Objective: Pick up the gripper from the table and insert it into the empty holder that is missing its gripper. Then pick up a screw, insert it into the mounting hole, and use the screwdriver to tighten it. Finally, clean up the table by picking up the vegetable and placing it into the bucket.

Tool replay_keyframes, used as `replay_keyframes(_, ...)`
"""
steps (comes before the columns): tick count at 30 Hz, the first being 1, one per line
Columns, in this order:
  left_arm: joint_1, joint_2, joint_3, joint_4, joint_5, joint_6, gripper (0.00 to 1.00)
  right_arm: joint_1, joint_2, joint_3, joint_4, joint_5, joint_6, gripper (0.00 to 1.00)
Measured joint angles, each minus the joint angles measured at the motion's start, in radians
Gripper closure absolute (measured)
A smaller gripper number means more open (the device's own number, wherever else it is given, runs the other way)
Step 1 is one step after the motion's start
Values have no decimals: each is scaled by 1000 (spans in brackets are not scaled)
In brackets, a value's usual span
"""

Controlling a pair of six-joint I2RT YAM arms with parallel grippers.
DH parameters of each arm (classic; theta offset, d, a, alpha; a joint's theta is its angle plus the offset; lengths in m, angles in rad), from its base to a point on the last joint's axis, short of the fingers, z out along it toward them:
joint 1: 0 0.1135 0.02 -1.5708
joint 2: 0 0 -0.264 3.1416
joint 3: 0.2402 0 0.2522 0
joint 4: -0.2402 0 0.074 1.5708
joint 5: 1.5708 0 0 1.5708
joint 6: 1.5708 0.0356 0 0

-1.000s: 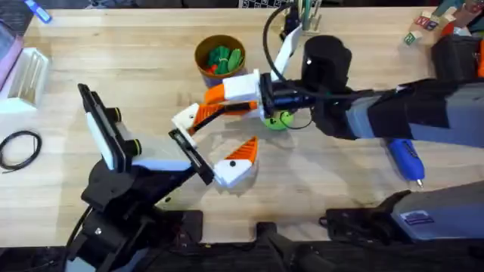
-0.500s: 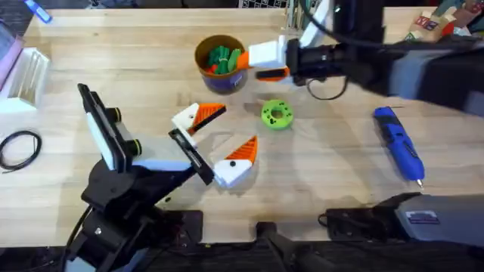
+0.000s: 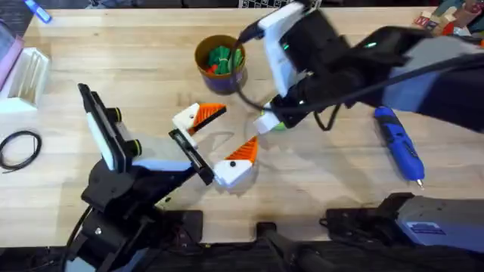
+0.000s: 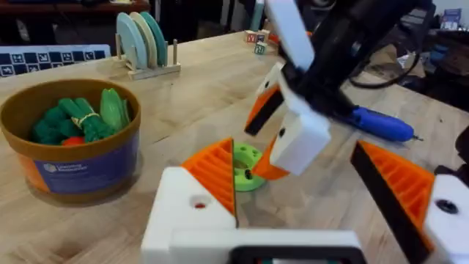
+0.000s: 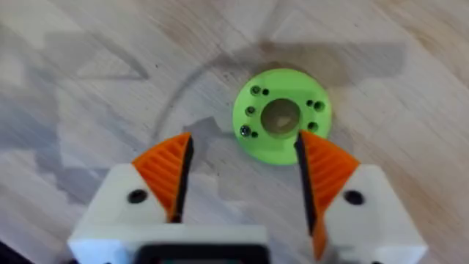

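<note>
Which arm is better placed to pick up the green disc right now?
Right. The right gripper hangs just above the green disc, fingers open and aimed down at it. The left gripper, also open, sits nearer its own base, off to the disc's side.

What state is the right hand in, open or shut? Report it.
Open. The right hand hangs over the bright green round disc, its two orange ribbed pads spread apart with bare wood between them and nothing held.

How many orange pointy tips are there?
4. Two are on the left gripper, near the table's middle. Two are on the right gripper, over the green disc. More could be hidden.
</note>
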Motion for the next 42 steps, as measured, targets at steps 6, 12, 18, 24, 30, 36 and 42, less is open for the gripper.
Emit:
replay_keyframes(6, 0, 0, 0, 0, 4, 0, 45, 32, 77, 0, 16, 43, -24, 602)
replay_keyframes(12, 0, 0, 0, 0, 7, 0, 45, 31, 95, 0, 32, 54, -26, 648)
replay_keyframes(18, 0, 0, 0, 0, 7, 0, 45, 31, 96, 0, 43, 54, -26, 723)
replay_keyframes(24, 0, 0, 0, 0, 7, 0, 45, 31, 109, 0, 43, 54, -26, 733)
replay_keyframes(30, 0, 0, 0, 0, 7, 0, 44, 32, 120, 0, 40, 53, -25, 756)
replay_keyframes(36, 0, 0, 0, 0, 7, 0, 43, 32, 125, 0, 41, 53, -25, 833)
replay_keyframes(42, 0, 0, 0, 0, 7, 0, 44, 32, 142, 1, 41, 53, -25, 859)
